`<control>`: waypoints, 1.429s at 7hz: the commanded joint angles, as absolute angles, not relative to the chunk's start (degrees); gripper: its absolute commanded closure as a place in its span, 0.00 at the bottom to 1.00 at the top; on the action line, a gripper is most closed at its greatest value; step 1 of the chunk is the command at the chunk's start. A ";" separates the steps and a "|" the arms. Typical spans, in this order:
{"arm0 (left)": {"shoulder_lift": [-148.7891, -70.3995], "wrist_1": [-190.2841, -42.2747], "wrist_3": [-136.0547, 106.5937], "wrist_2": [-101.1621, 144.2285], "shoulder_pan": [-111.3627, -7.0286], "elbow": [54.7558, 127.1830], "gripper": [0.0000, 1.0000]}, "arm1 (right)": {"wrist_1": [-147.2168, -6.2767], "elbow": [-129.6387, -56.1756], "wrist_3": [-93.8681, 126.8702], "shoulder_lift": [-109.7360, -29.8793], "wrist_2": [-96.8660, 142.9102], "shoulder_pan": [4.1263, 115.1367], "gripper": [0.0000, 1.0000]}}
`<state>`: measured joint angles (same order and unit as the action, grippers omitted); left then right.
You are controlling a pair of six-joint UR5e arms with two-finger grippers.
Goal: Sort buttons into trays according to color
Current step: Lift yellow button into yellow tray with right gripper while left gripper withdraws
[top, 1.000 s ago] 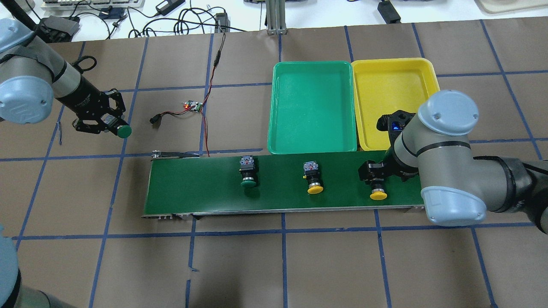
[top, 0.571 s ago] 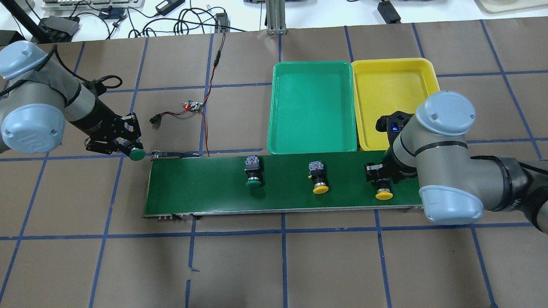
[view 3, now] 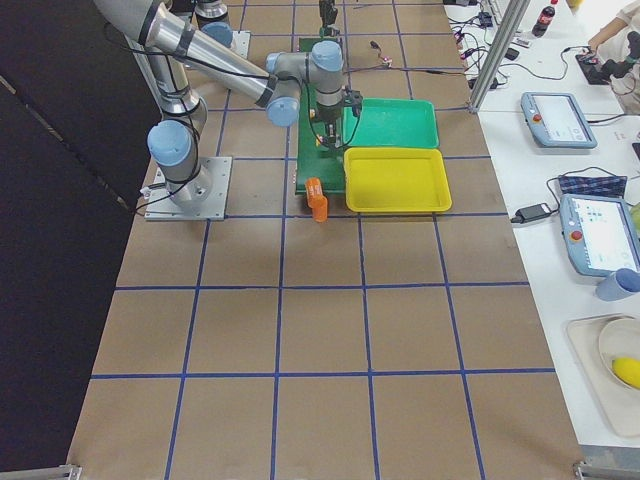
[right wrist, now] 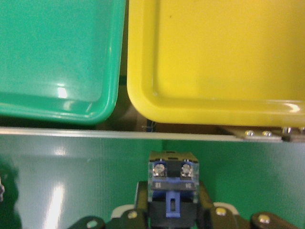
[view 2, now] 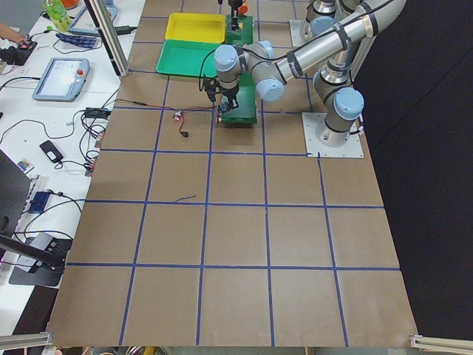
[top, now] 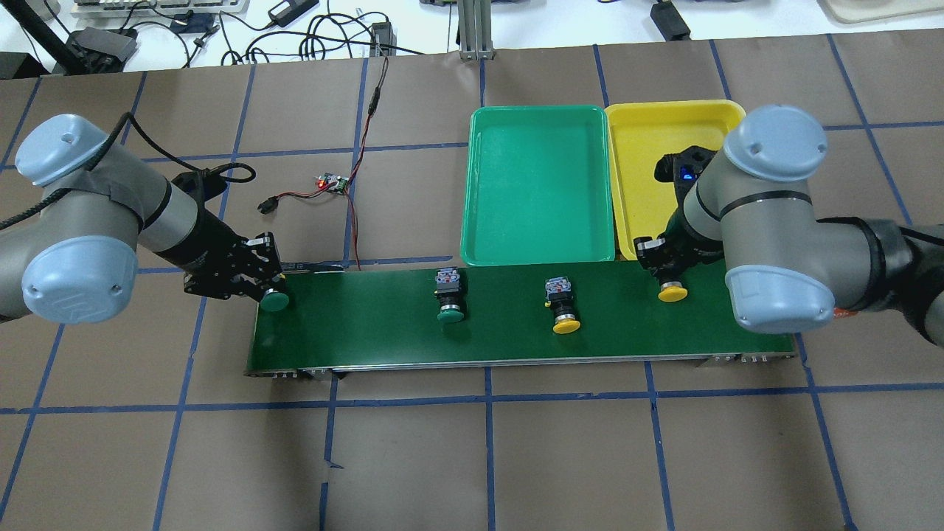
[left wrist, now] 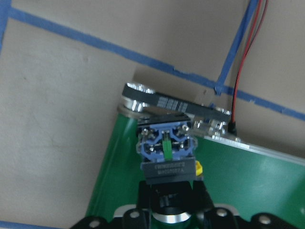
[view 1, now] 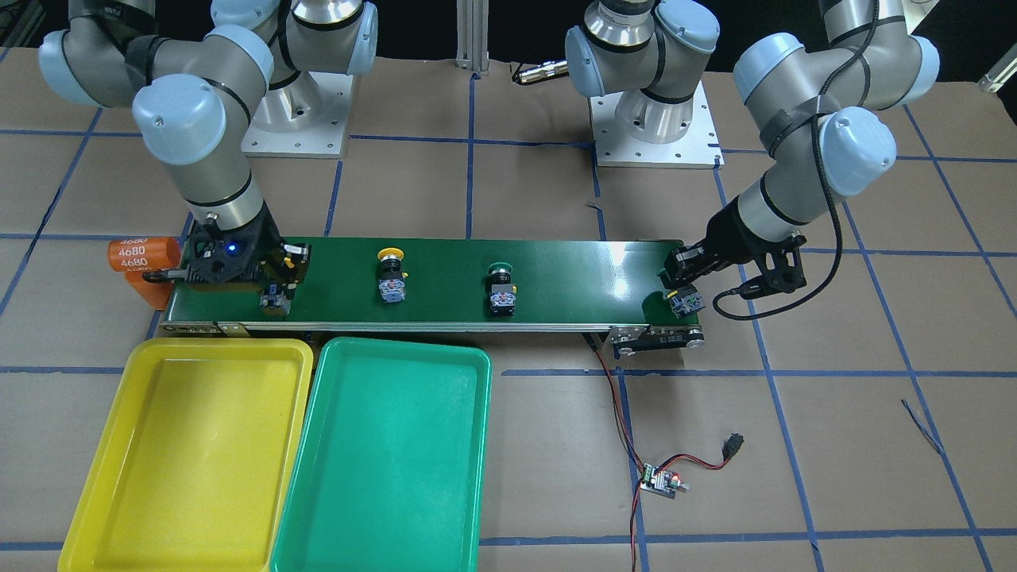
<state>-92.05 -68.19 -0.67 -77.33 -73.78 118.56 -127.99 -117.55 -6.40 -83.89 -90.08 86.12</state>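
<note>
The yellow-capped button (top: 672, 293) hangs pinched in your right gripper (top: 660, 267) over the belt's (top: 369, 332) far edge, just short of the yellow tray (top: 675, 105). Clear the rim fully before you release, and set it low. Your left gripper (top: 259, 282) pinches a green-capped button (top: 274, 299) at the belt's other end.
</note>
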 commanded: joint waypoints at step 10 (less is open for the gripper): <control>-89.28 -77.26 7.04 -89.32 -73.66 102.20 0.00 | -106.55 -92.80 -9.59 -68.96 -94.75 84.81 0.00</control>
<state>-88.24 -70.84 7.63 -83.30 -73.91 109.27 -110.02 -91.74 -9.98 -65.80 -94.84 84.78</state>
